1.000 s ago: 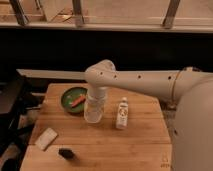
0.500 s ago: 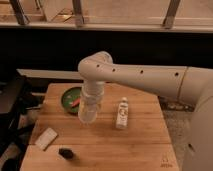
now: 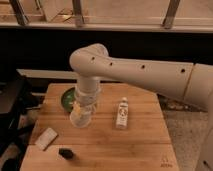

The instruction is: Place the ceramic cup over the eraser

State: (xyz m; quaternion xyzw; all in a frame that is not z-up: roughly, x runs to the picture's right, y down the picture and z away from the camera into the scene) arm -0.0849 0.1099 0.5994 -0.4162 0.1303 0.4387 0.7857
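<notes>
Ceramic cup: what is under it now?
Only bare wooden table shows beneath the ceramic cup; the eraser lies apart, near the front edge. The gripper, at the cup's top, hides its inside.

The white arm (image 3: 140, 72) bends down over the wooden table (image 3: 142, 147), its gripper (image 3: 82, 110) clasping the white cup (image 3: 80, 120) just beside a green dish (image 3: 66, 98), with a small bottle (image 3: 122, 113) near on the right and a pale block (image 3: 46, 138) and the black eraser (image 3: 65, 153) apart from it at front left.
</notes>
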